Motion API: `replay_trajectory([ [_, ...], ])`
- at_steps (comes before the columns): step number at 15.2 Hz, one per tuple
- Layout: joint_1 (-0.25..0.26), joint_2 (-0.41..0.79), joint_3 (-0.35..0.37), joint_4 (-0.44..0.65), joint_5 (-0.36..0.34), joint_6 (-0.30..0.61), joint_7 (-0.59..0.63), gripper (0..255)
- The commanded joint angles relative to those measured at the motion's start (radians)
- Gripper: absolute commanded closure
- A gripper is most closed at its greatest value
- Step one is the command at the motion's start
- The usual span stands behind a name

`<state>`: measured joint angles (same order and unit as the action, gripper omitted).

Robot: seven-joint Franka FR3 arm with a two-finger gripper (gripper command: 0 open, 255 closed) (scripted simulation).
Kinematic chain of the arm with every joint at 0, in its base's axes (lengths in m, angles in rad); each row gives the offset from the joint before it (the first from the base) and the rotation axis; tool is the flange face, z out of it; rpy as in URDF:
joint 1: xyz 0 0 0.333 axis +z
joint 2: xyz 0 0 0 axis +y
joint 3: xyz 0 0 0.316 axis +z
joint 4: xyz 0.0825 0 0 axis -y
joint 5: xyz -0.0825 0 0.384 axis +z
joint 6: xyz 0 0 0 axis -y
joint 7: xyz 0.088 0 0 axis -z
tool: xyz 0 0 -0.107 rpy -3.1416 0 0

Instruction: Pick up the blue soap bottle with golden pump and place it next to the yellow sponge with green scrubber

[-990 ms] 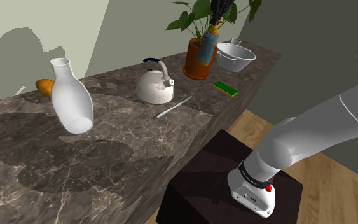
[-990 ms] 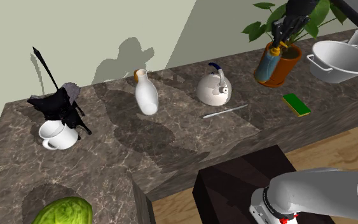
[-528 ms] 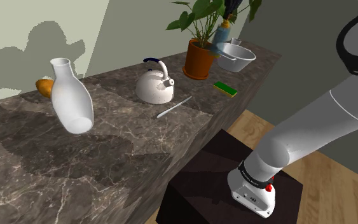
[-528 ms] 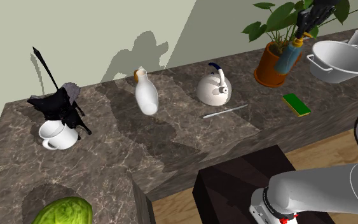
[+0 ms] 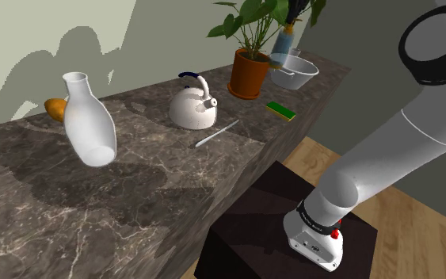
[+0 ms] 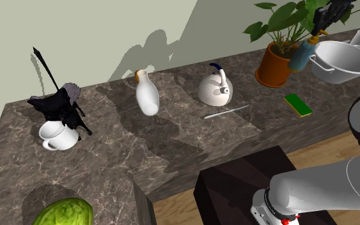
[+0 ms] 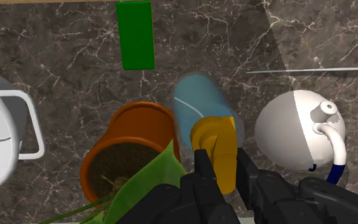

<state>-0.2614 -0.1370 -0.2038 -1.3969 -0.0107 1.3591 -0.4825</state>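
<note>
- My tool (image 7: 225,177) is narrow. Both fingers (image 7: 204,173) are clamped on the golden pump (image 7: 214,147), so I'm holding the blue soap bottle (image 7: 198,105) by its top.
- In the wrist view the bottle's blue body points down at the dark marble table (image 5: 173,182), just beside the rim of the orange plant pot (image 7: 130,149).
- In the second exterior view the bottle hangs clear of the table at a tilt. It is up at about the height of the pot's rim, just off the pot on that view's right.
- The white pan (image 6: 341,64) stands on that same side of the pot, and the bottle's lower end is left of the pan's rim in that view.
- The sponge (image 6: 298,104), green on top with a yellow edge, lies flat on the table. It is near the pot, toward the table's front edge, and well apart from the bottle.
- The white kettle (image 5: 193,107) with its dark blue handle stands upright on the pot's other side, on the shoulder view's left of it.
- The white vase (image 5: 89,123) stands farther from the pot in that same direction.
- The plant's green leaves reach up from the pot, next to the tool.
</note>
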Motion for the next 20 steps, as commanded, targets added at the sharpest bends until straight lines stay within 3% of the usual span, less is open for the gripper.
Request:
replay_trajectory([
  [1, 0.0, -0.016, 0.001, -0.047, -0.003, 0.031, 0.0, 255],
  [20, -0.002, -0.133, 0.009, -0.439, -0.025, 0.308, 0.015, 255],
])
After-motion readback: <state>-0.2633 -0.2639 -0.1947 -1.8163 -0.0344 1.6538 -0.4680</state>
